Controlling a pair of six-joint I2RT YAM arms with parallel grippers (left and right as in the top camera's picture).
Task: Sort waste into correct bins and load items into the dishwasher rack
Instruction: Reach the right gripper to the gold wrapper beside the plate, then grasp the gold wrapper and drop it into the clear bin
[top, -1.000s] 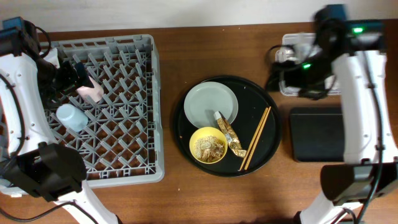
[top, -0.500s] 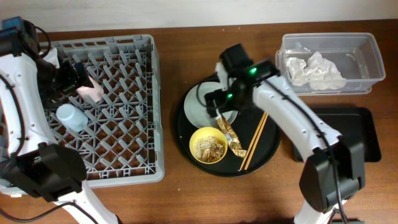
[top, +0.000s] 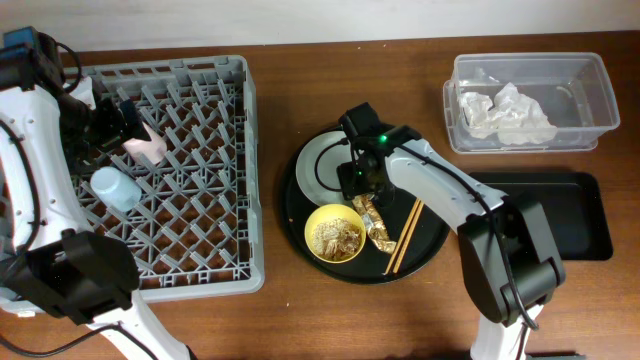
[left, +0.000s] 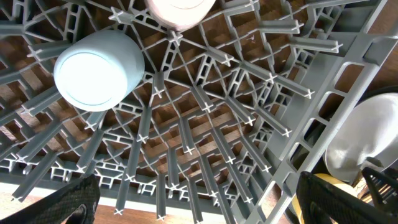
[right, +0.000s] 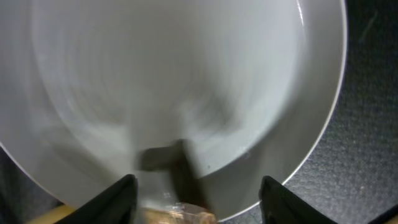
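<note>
Sorting in progress at a wooden desk (top: 290, 320): on the left, the grey peg-grid dishwasher rack (top: 248, 150) holds a smooth light blue cup (top: 113, 188) and a pink cup (top: 147, 147) among its pegs. The left fingers (left: 68, 202) hang spread and empty above the lattice. At centre, a round black tray (top: 438, 215) carries a glossy grey-white plate (top: 320, 170), a yellow bowl (top: 312, 225) of beige crumbly scraps (top: 338, 238), a crinkled gold-brown wrapper (top: 378, 230) and thin wooden chopsticks (top: 402, 243). The right fingers (right: 118, 199) sit parted, gripping nothing, at the plate's rim, with the wrapper's top end between them. The step in hand appears to be picking up the wrapper. The next move calls for a lower reach and a firm close on thin foil that may slip. On the right, a clear rectangular tub (top: 585, 100) holds the crumpled white tissue (top: 505, 112). A shallow matte black tray (top: 545, 215) lies beside it, nearer the robot.
</note>
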